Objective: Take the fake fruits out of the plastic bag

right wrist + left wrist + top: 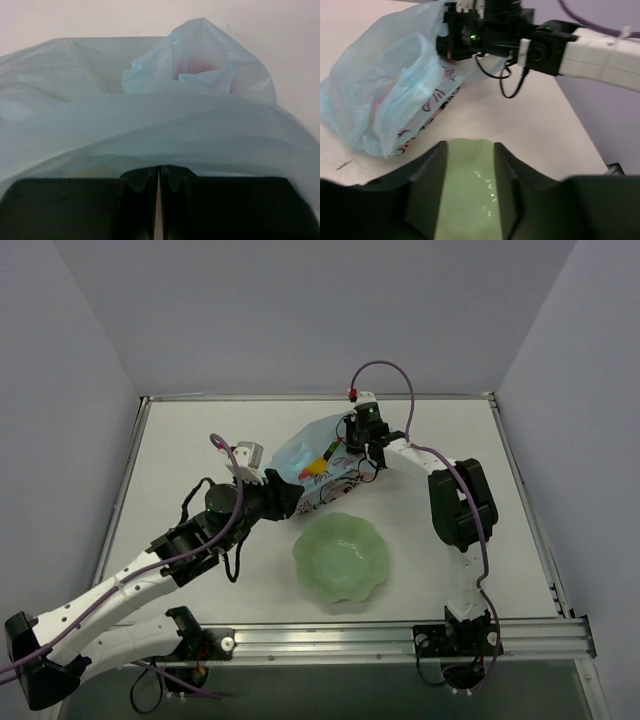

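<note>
The light-blue plastic bag (298,454) lies at the table's middle, its printed white panel facing the bowl. A yellow and red fake fruit (318,466) shows through it. My right gripper (354,444) is at the bag's far right end, shut on the film. In the right wrist view the bag (150,115) drapes over the closed gripper (159,170), and a pink-red shape (197,67) shows through. My left gripper (290,502) is open and empty beside the bag's near end. In the left wrist view the gripper (470,147) frames the green bowl, with the bag (395,95) to the left.
A pale green scalloped bowl (375,550) stands just in front of the bag; it also shows in the left wrist view (470,190). The right arm (590,47) reaches across the back. A metal rail (400,638) runs along the near edge.
</note>
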`<state>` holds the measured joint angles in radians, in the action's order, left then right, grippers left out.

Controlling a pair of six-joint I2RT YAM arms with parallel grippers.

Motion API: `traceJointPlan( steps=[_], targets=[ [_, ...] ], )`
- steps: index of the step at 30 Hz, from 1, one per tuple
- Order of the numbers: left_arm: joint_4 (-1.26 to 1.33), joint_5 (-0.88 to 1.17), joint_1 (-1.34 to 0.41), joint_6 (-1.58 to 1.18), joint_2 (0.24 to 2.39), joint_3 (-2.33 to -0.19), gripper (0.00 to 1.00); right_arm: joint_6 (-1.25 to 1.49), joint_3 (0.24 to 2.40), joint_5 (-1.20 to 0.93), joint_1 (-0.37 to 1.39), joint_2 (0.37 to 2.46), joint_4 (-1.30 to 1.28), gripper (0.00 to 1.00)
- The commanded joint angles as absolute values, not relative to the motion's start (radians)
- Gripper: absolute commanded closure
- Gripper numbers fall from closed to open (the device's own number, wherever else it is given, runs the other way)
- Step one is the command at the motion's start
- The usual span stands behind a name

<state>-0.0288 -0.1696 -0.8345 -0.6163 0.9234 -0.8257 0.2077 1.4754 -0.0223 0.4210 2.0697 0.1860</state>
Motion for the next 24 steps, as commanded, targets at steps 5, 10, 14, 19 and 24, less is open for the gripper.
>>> traceJointPlan(
  steps=[5, 10, 14, 19, 24],
  targets=[
    [-0.207, -0.199, -0.989, -0.499, 1.176, -1.069, 0.92, 0.224, 1.451, -0.012, 0.428, 1.973, 0.178, 1.00],
    [-0.184, -0.186, -0.930, -0.437, 1.419, -1.216, 0.97, 0.238, 1.413, -0.026, 0.428, 1.937, 0.184, 1.00],
    [-0.182, -0.161, -0.833, -0.374, 1.564, -1.342, 0.97, 0.256, 1.352, -0.058, 0.426, 1.901, 0.227, 1.00],
    [-0.190, -0.186, -0.713, -0.321, 1.727, -1.442, 0.97, 0.275, 1.284, -0.055, 0.428, 1.852, 0.262, 1.00],
    [-0.106, -0.207, -0.640, -0.322, 1.778, -1.454, 0.97, 0.284, 1.164, -0.049, 0.428, 1.780, 0.305, 1.00]
  ],
)
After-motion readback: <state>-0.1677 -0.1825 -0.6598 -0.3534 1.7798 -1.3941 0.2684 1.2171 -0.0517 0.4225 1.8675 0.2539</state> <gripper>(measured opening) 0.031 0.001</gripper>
